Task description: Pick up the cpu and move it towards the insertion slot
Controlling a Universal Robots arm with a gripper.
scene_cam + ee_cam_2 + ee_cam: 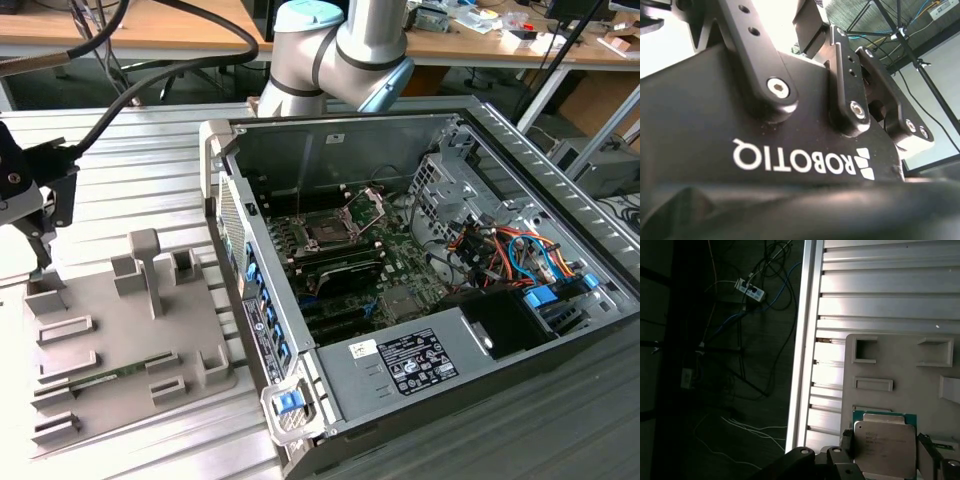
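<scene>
One cpu (pixel 885 442) is held between the gripper's fingers, above the grey fixture (pixel 110 330) at the exterior view's left, well apart from the slot (pixel 327 232). The gripper (pixel 42 262) hangs right over it; it is part open, clamped on the cpu. Likely thin, stiff, light, slick-topped, fragile: hold it by opposite edges.

cpu (pixel 885 446): one edge cut off in first wrist view | gripper (pixel 40 250): partly past exterior view's left
</scene>
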